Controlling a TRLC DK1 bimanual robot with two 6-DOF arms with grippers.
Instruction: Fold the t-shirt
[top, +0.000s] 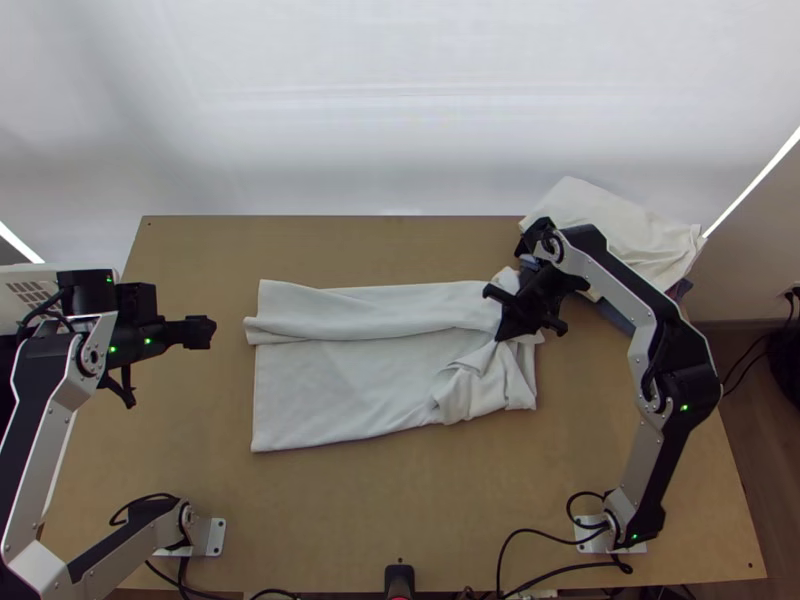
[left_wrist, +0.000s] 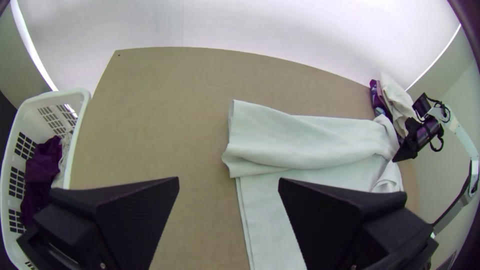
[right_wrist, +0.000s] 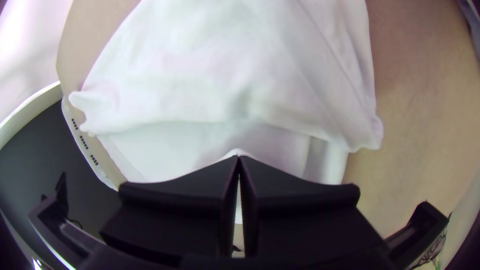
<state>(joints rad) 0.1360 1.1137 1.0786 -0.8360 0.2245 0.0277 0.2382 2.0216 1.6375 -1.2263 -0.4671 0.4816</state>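
White t-shirt (top: 320, 390) laid across the middle of the wooden table (top: 330, 520), far side folded over, right end bunched, right gripper (top: 502, 333) closed on that end, left gripper (top: 208, 332) open at left, apart from it.

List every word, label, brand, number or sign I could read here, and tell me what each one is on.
None: there is no text I can read here.
The visible parts of the white t-shirt look plain.
The laundry basket has rows of slots, not letters.
The green spot on the right arm is a light.
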